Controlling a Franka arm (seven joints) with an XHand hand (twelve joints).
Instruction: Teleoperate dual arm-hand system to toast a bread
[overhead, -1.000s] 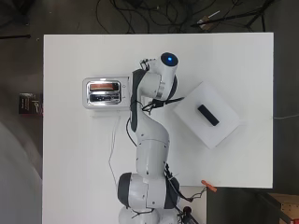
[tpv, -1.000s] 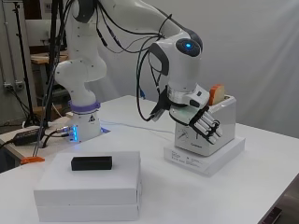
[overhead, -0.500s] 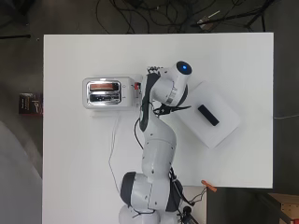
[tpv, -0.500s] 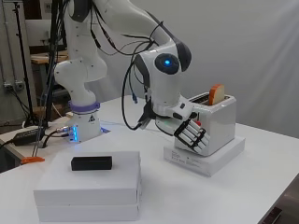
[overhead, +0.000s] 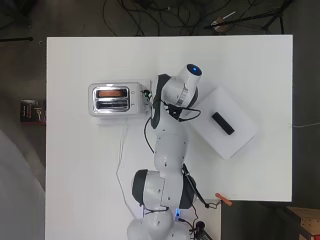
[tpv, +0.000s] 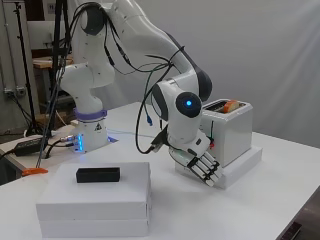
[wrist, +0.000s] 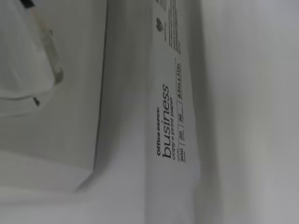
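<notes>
Bread (overhead: 112, 93): one browned slice sits in the toaster (overhead: 111, 99), in the slot nearer the table's far edge as the overhead view shows it; the second slot beside it shows only dark metal. In the side view the slice's top (tpv: 230, 105) stands just above the toaster's top face.

The toaster is white with a shiny metal top. It stands on a flat white pack (tpv: 235, 167), which lies on the white table (overhead: 80, 200) in its left half, nearer the far edge than the arm's base. The wrist view shows the pack's printed side face (wrist: 168, 116) close up, with a clear part of the toaster (wrist: 28, 56) at one corner.

The hand (tpv: 202, 164) hangs at the toaster's end nearest the arm, low, in front of the pack's near end. Its fingers (tpv: 212, 174) are extended and relaxed, pointing down and outward, grasping nothing. Whether they touch the pack cannot be told. In the overhead view the hand is hidden under the arm.

A larger white box (overhead: 227, 122) lies on the right half of the table, turned at an angle, well apart from the toaster. A small black block (overhead: 222, 123) rests on its top face. An orange-handled tool (overhead: 223, 200) lies at the table's near edge, right of the arm's base.
</notes>
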